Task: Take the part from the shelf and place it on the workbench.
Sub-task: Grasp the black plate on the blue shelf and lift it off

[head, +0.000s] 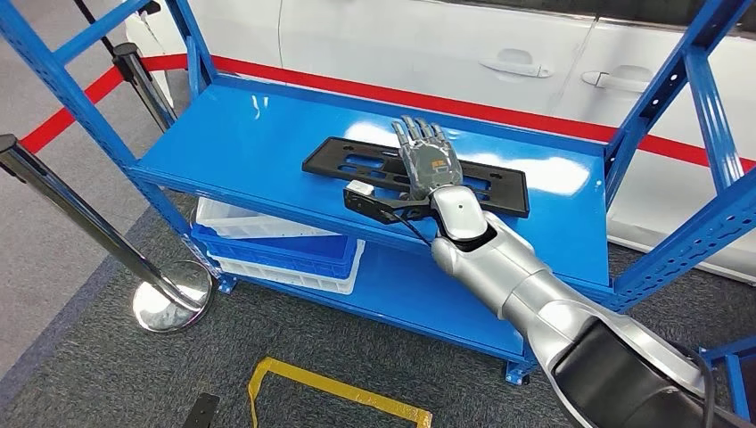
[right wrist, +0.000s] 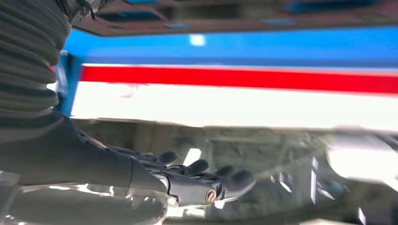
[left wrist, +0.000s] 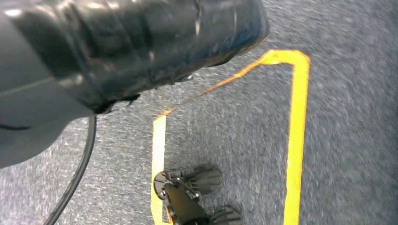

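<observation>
The right arm [head: 526,285] entered from the lower right of the head view and reached up over the front edge of the blue shelf [head: 250,143]. The right hand [head: 428,156] lay flat, palm down, fingers straight and slightly apart, over the middle of the black part [head: 357,162]; it gripped nothing, and contact with the part could not be confirmed. The part, a long flat panel with cut-outs, lay on the upper shelf board near the front edge, with open board to its left and behind it. Blue uprights [head: 686,80] bounded the shelf at both ends. On the lower board stood stacked bins [head: 285,254], white and blue; their contents could not be made out. A chrome post [head: 169,303] stood on the carpet left of the shelf. Yellow tape [head: 339,388] marked the floor in front. The left hand's state could not be told.
</observation>
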